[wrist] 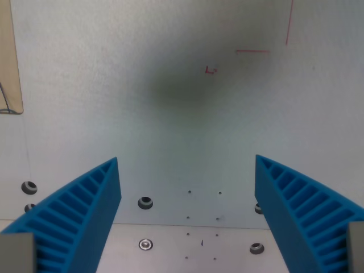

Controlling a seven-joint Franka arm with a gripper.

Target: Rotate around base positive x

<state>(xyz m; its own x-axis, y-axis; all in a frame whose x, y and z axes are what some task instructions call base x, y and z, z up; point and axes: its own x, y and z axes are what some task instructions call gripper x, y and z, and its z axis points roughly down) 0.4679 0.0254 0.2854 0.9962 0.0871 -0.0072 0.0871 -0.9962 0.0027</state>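
From the wrist view I see my gripper (187, 199) with its two blue ribbed jaws standing wide apart and nothing between them, so I am holding no object. The task names no thing to handle; it is a pure turn of the arm about the base's x axis, so what matters is the gripper itself, hanging over the pale grey counter (114, 85). Below lies a metal plate (170, 250) with screw holes, and faint red pen marks (253, 51) sit toward the wrist view's right. A strip of wood (8, 57) shows at the left edge. One picture cannot tell me how much of the rotation is done; I judge it undecided.
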